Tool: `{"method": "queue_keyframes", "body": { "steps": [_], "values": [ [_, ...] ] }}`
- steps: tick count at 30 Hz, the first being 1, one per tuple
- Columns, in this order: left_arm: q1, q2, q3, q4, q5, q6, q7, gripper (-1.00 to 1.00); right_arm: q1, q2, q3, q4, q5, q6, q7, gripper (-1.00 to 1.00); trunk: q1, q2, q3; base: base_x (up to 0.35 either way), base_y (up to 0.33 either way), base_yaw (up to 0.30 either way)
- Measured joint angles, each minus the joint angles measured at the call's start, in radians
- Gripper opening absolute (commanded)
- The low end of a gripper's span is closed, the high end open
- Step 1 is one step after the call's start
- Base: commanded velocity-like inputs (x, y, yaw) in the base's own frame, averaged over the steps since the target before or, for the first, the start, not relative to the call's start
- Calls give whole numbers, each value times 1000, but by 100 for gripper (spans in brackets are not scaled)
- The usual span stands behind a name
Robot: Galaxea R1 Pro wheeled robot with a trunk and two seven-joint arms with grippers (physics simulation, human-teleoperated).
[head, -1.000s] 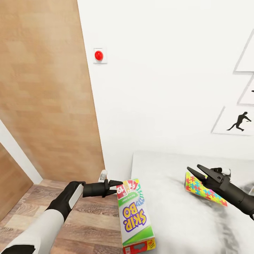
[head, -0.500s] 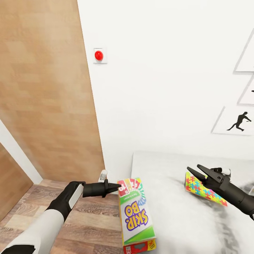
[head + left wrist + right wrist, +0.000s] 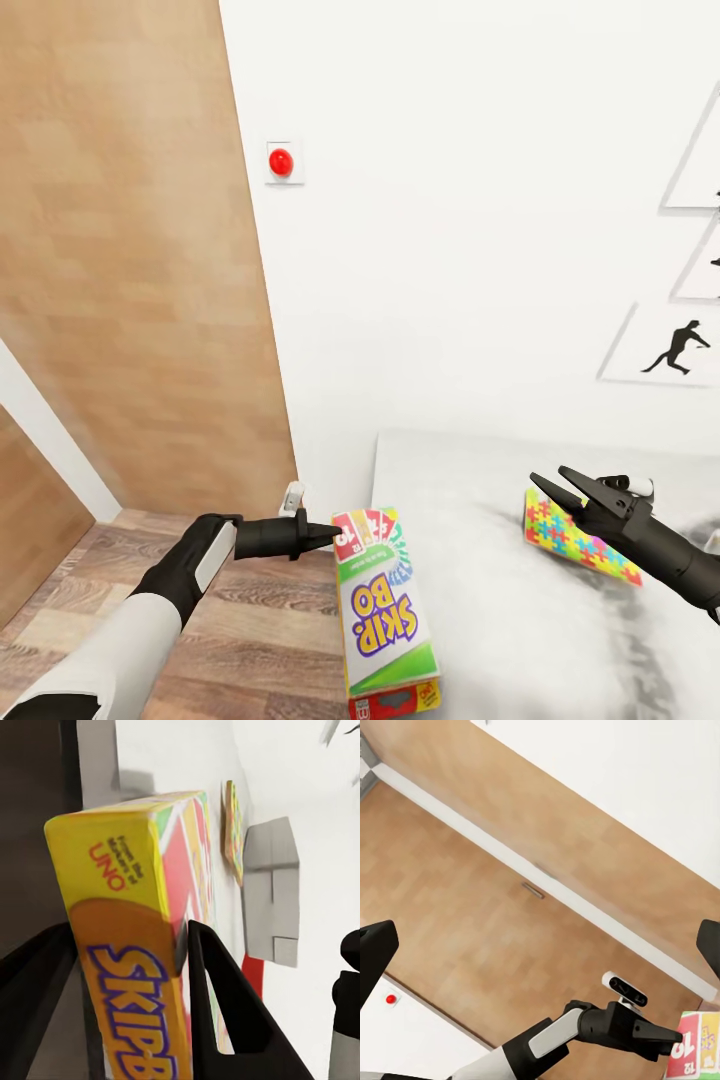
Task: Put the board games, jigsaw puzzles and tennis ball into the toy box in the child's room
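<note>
The green-yellow-orange "Skip-Bo" board game point(image 3: 385, 610) lies along the left edge of the pale table point(image 3: 480, 640), partly overhanging the floor. My left gripper point(image 3: 330, 528) is shut on its far end. In the left wrist view the box point(image 3: 127, 892) sits between the black fingers point(image 3: 221, 1005). A multicoloured jigsaw puzzle point(image 3: 585, 545) lies flat on the table to the right, also seen edge-on as the jigsaw puzzle point(image 3: 234, 825). My right gripper point(image 3: 548, 476) hangs open just above the puzzle's far edge, its fingers spread wide and holding nothing.
A red round wall button point(image 3: 281, 160) sits on the white wall beside a wooden door point(image 3: 130, 250). Wood-plank floor point(image 3: 250, 640) lies left of the table. A black sports silhouette print point(image 3: 680, 350) hangs at the right. A grey block shape point(image 3: 270, 892) shows beyond the box.
The Skip-Bo box has shifted and turned slightly in my left gripper's hold. The right arm and the puzzle have not moved.
</note>
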Motion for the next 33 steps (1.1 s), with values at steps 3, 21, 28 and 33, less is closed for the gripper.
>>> {"method": "queue_keyframes", "body": {
  "steps": [3, 21, 28, 33],
  "values": [
    [0, 0, 0, 0, 0, 0, 0, -100, 0, 0, 0, 1, 0, 0, 0, 100, -12, 21, 9, 0, 0, 0],
    [-1, 7, 3, -56, 2, 73, -4, -100, 0, 0, -1, 4, 0, 0, -22, 100, -81, 147, 66, 0, 0, 0],
    [-1, 13, 3, -92, 3, 111, -11, -100, 0, 0, -1, 4, 0, 0, -27, 100, -107, 196, 88, 0, 0, 0],
    [-1, 20, 3, -104, 2, 117, -108, -100, 0, 0, -1, 4, 0, 0, -28, 100, -127, 231, 104, 0, 0, 0]
  ]
}}
